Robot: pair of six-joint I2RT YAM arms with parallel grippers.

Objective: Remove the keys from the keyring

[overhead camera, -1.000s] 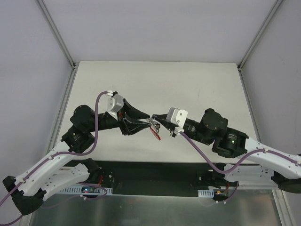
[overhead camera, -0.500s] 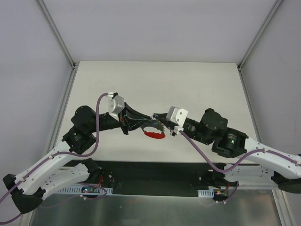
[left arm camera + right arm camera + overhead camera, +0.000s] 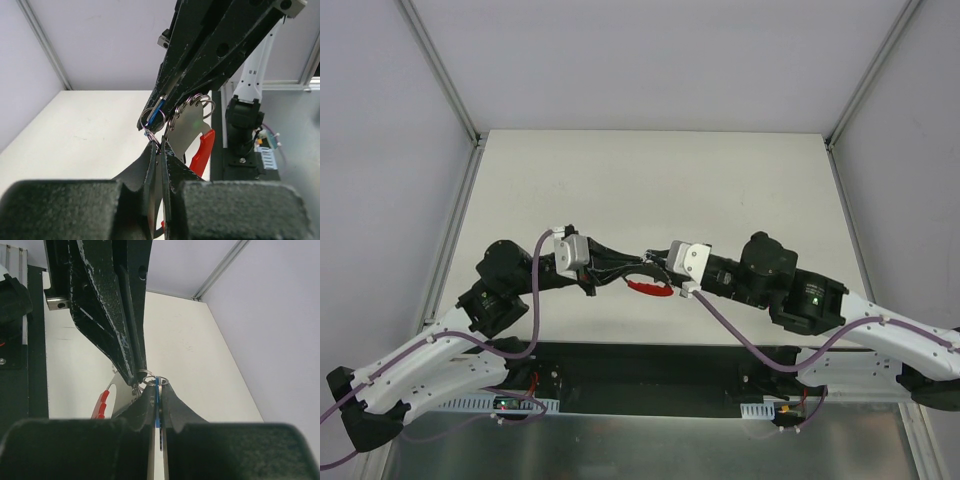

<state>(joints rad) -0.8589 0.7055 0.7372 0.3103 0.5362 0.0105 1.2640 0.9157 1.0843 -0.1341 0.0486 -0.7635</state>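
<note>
My two grippers meet tip to tip above the near middle of the table. My left gripper (image 3: 632,268) (image 3: 160,146) is shut on the thin wire keyring (image 3: 149,131) (image 3: 147,374). My right gripper (image 3: 653,264) (image 3: 156,382) is shut on a flat key with a blue edge (image 3: 157,390) (image 3: 158,111) that hangs on the ring. The red tag (image 3: 648,287) (image 3: 202,150) (image 3: 102,403) and a silvery flat metal piece (image 3: 184,131) hang below the fingers. Several small linked rings (image 3: 198,102) sit beside them. Other keys are hidden.
The white table (image 3: 650,180) is walled by pale panels with metal rails at left (image 3: 445,75) and right (image 3: 875,75). A black strip (image 3: 650,365) with the arm bases runs along the near edge.
Both grippers have moved down slightly; the left one has closed and the right one stayed shut. The red tag turned but still hangs under the fingers.
</note>
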